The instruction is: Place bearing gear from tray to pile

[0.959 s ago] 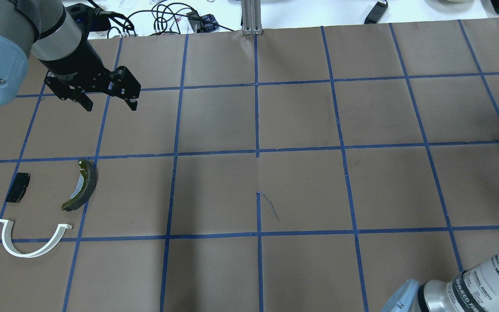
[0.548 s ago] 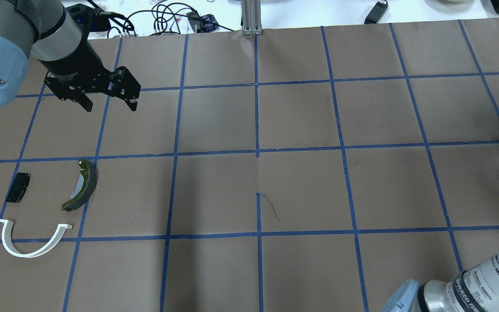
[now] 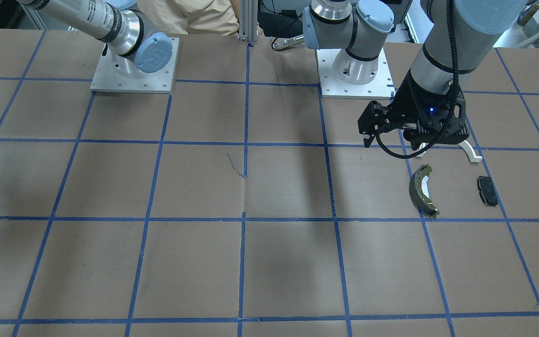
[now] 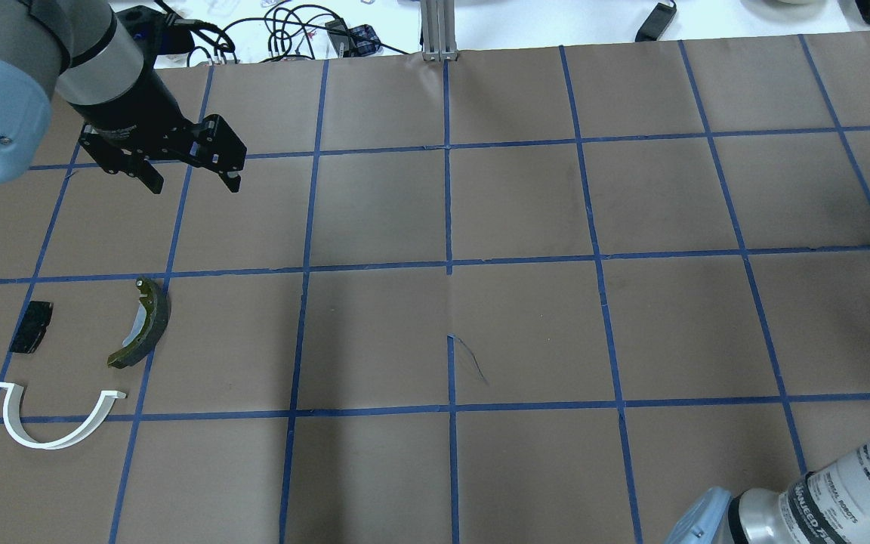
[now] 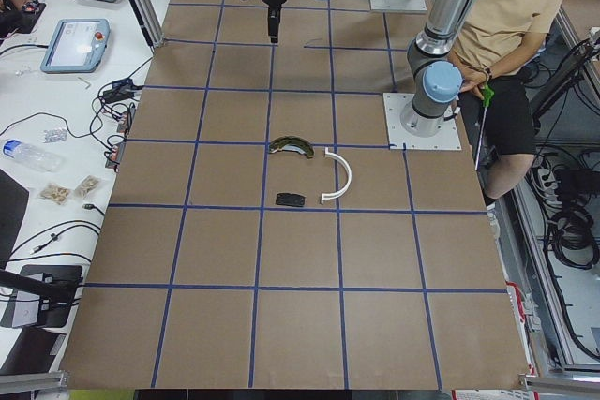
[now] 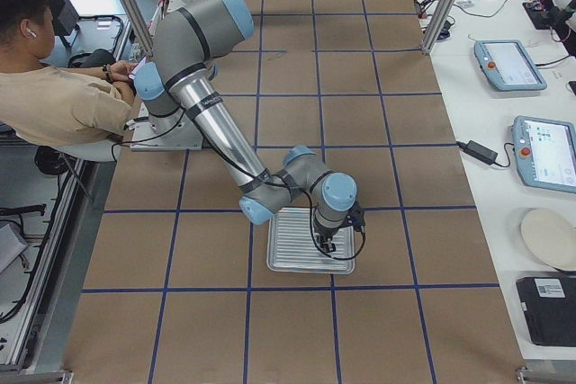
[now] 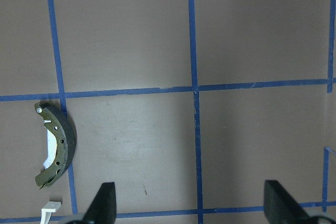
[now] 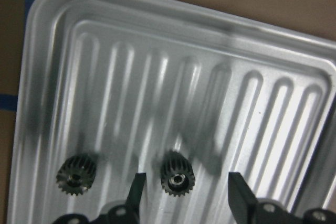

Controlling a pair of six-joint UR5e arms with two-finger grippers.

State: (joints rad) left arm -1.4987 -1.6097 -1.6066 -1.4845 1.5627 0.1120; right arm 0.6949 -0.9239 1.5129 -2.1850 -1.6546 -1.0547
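at the picking-up step, by the look of it: reaching low over the silver tray [image 8: 157,51] with the right gripper [image 8: 185,184], fingers spread wide, one on each side of a small dark bearing gear [image 8: 177,173] sitting on the ribbed tray floor, with a gap on both sides and no squeeze yet; a second gear [image 8: 76,174] just beside, outside the fingers, on the same tray. next, most likely: go down a little more if needed, close softly on the middle gear only, lift straight up, then carry it a long way across the brown table [image 4: 526,325] to the pile, well apart from the tray at the other end. for the pile, look for the white arch [image 4: 46,445], the curved brake shoe [image 4: 144,323] and the little black pad [image 4: 32,326], lying near each other but not touching. on the right side, bent low with the wrist pointing straight down at the tray. on the left side, up over the table just past the pile, wrist down too, with the left gripper [image 4: 193,183] open wide, holding nothing and touching nothing
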